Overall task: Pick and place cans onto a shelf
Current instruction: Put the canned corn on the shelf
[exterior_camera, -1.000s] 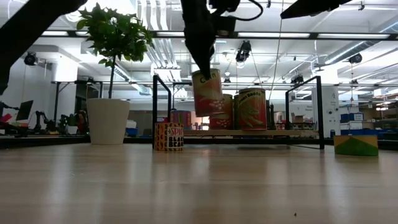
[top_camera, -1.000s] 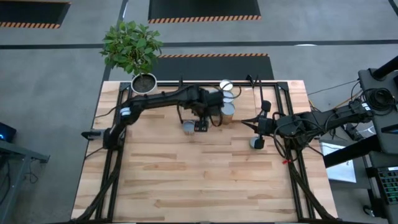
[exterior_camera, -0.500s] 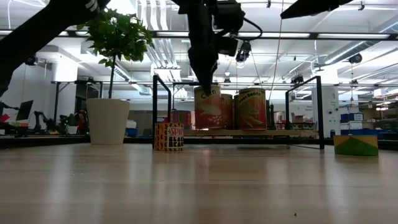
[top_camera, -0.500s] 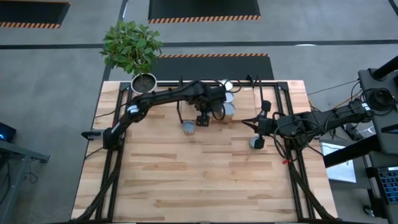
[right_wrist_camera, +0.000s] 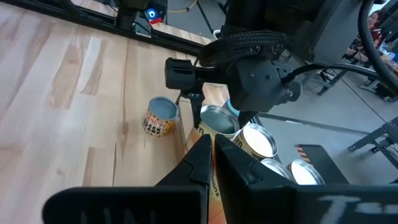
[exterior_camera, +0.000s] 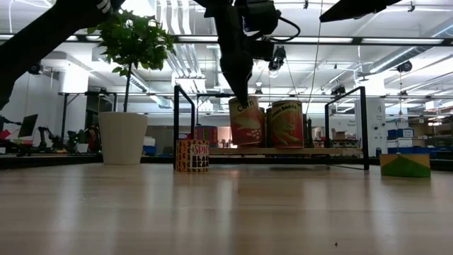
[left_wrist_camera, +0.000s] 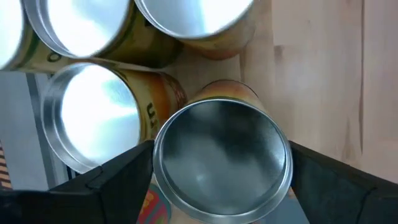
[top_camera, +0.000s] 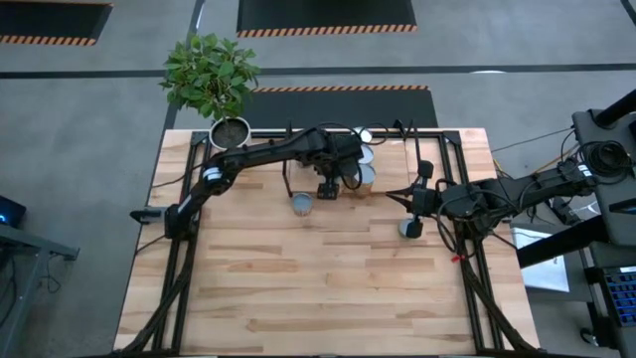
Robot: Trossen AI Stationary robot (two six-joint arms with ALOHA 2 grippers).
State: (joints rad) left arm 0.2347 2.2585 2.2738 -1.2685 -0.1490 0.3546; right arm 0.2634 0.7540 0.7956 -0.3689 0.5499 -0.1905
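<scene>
My left gripper [exterior_camera: 241,95] reaches down over the shelf [exterior_camera: 283,151], a low black-rod rack with a wood board at the table's far side. It is open around a can [left_wrist_camera: 221,162] with an orange label [exterior_camera: 248,126]. This can stands beside other cans [left_wrist_camera: 93,121] [exterior_camera: 287,124] on the board. One more can [top_camera: 301,204] stands on the table in front of the shelf, and another [top_camera: 408,228] near my right arm. My right gripper [right_wrist_camera: 208,155] hovers shut and empty at the shelf's right end. My left gripper is loose around the can's side wall just under its top rim [left_wrist_camera: 155,155], one finger [left_wrist_camera: 118,174] on each side. The fingers come from above, pointing steeply down. The can stands upright with its bottom [exterior_camera: 248,144] on the shelf's board, against a neighbouring can.
A white pot with a green plant [top_camera: 230,131] stands at the table's far left corner, left of the shelf. The shelf's black end posts [exterior_camera: 176,120] rise at each side. Bare wooden tabletop [top_camera: 318,288] spreads across the near half.
My left gripper has carried the can toward the table's far edge and down. The can, earlier tilted and lifted in front of the shelf, now stands upright on the board next to the other cans.
</scene>
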